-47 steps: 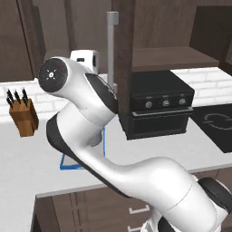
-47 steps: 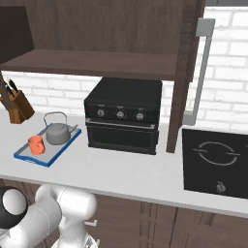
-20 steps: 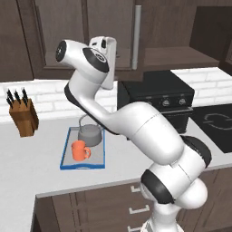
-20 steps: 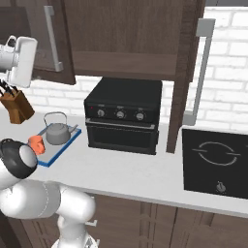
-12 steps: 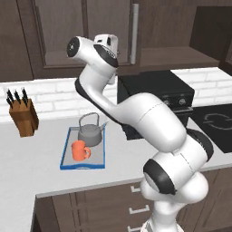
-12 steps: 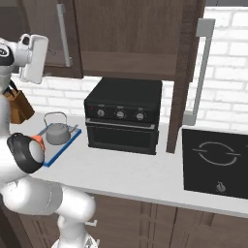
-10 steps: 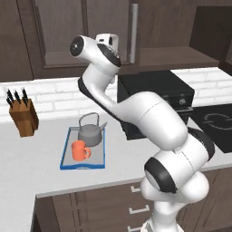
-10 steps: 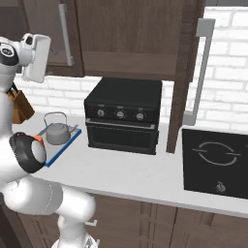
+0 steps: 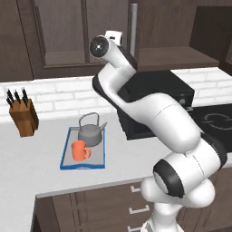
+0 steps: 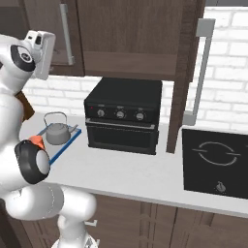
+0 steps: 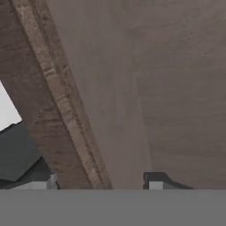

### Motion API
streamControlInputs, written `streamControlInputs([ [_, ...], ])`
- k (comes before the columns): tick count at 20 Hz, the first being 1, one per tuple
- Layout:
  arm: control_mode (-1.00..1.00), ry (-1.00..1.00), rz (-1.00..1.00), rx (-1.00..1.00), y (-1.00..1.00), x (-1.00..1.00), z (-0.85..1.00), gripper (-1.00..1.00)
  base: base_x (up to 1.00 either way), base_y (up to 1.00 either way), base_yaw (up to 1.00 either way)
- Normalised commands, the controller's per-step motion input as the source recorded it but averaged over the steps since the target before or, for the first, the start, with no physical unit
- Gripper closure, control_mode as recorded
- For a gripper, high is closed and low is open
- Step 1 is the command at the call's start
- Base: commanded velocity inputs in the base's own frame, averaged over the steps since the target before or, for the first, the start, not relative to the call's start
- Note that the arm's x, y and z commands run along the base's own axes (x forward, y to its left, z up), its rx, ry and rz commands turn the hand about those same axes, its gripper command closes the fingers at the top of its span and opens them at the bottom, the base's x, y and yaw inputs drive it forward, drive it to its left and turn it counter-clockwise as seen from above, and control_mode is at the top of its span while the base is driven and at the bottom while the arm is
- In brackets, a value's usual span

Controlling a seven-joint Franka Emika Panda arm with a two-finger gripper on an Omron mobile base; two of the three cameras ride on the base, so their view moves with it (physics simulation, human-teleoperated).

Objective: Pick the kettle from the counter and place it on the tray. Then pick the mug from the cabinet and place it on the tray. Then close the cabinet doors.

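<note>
the gripper (image 11: 101, 183) is raised up against a dark brown panelled cabinet door (image 11: 132, 88), its two fingertips set apart with nothing between them, so it stands open and holds nothing. well below it and off to its left, the blue-rimmed tray (image 9: 66, 152) sits on the counter (image 9: 27, 167) with the grey kettle (image 9: 90, 133) at its back and the orange mug (image 9: 79, 151) just in front of the kettle. the door's silver bar handle (image 9: 134, 28) stands just to the right of the hand in the left base view.
</note>
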Motion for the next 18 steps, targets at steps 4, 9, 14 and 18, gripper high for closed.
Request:
streamControlInputs([
  [4, -1.0, -0.03, 0.22, 0.02, 0.0, 0.44, -0.38, -1.0, 0.0, 0.0, 0.0],
  [9, -1.0, 0.0, 0.19, 0.0, 0.0, 0.13, -0.12, -1.0, 0.0, 0.0, 0.0],
  [14, -1.0, 0.0, 0.11, 0.0, 0.0, -0.66, 0.0, -1.0, 0.0, 0.0, 0.0],
  [18, -1.0, 0.0, 0.02, 0.0, 0.02, -0.83, 0.01, -1.0, 0.0, 0.0, 0.0],
])
